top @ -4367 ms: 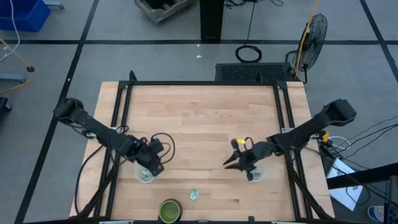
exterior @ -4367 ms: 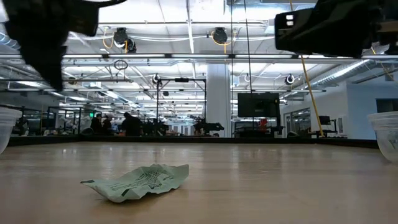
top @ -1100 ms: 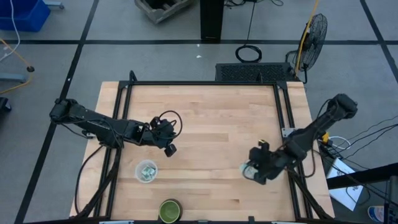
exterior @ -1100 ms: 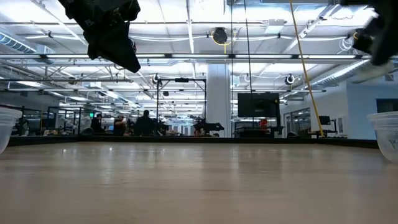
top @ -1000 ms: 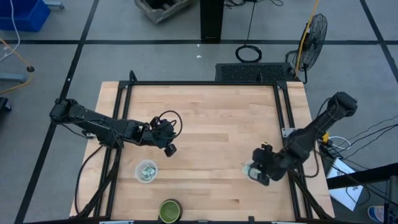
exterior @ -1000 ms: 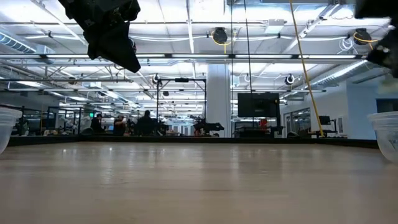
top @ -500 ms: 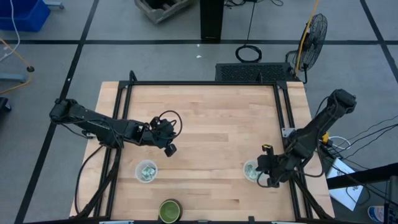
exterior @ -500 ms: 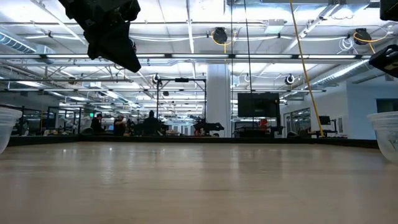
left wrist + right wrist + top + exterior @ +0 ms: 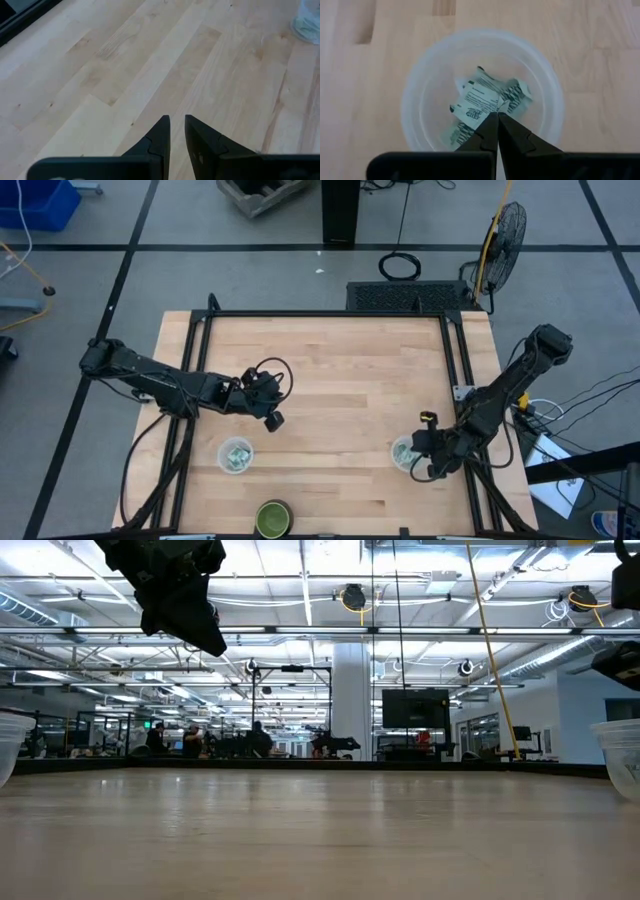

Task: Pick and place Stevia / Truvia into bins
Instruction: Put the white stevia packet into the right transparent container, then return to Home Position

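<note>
Two clear cups stand on the wooden table. The left cup (image 9: 236, 456) and the right cup (image 9: 405, 451) both hold pale green and white Stevia packets. In the right wrist view the packets (image 9: 485, 100) lie crumpled on the cup's bottom. My right gripper (image 9: 425, 462) (image 9: 497, 116) is shut and hangs raised at the right cup's right rim, its tips pointing down into the cup. My left gripper (image 9: 275, 420) (image 9: 176, 118) hovers above bare wood, up-table from the left cup. Only a thin slit shows between its fingers and nothing is in them.
A dark green round container (image 9: 272, 518) stands at the near edge, between the cups. In the low view the cups show at the left (image 9: 8, 745) and right (image 9: 622, 755) borders. A black frame (image 9: 320, 314) runs round the table. Bare wood fills the middle and far half.
My right gripper has drawn back from over the right cup toward the table's right edge and a little toward the near edge, its fingers now pointing down at the cup. The cups have stayed where they were, but the packet that lay loose on the table is gone from there.
</note>
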{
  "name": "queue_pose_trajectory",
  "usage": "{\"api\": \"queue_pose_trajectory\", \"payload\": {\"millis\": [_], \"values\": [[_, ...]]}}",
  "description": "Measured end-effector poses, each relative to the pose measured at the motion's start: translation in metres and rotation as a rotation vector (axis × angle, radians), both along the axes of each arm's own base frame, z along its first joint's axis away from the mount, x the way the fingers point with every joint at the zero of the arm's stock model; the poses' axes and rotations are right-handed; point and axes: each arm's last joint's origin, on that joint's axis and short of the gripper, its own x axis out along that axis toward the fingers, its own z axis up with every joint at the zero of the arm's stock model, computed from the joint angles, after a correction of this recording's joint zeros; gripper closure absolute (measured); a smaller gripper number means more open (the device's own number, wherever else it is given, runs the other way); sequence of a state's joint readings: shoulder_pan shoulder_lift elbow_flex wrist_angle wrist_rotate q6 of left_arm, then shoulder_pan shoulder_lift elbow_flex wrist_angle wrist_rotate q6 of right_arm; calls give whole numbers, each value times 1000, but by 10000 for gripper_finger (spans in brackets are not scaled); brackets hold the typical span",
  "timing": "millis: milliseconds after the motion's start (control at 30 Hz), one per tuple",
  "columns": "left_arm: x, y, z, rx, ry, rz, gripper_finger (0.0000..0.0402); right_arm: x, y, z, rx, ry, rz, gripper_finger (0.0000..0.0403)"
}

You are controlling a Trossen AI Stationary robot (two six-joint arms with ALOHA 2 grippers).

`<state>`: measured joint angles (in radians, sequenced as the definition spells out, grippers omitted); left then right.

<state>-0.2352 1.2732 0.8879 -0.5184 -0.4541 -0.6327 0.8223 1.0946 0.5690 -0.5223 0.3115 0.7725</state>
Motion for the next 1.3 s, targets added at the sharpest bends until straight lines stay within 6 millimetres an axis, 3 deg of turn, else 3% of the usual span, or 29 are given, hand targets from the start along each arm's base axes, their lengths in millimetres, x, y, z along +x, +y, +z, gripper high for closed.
{"api": "queue_pose_trajectory", "payload": {"millis": [633, 833, 1100, 1300], "values": [[0, 0, 0, -5, 2, -4, 339, 7, 7, 5, 67, -84, 27, 314], [0, 0, 0, -8, 2, -5, 339, 12, 14, 11, 154, -147, 53, 309], [0, -1, 0, -12, 8, -17, 339, 10, 12, 15, -24, -212, 323, 311], [-17, -2, 18, -157, -47, -66, 339, 1, 2, 43, 105, -303, 253, 313]]}}
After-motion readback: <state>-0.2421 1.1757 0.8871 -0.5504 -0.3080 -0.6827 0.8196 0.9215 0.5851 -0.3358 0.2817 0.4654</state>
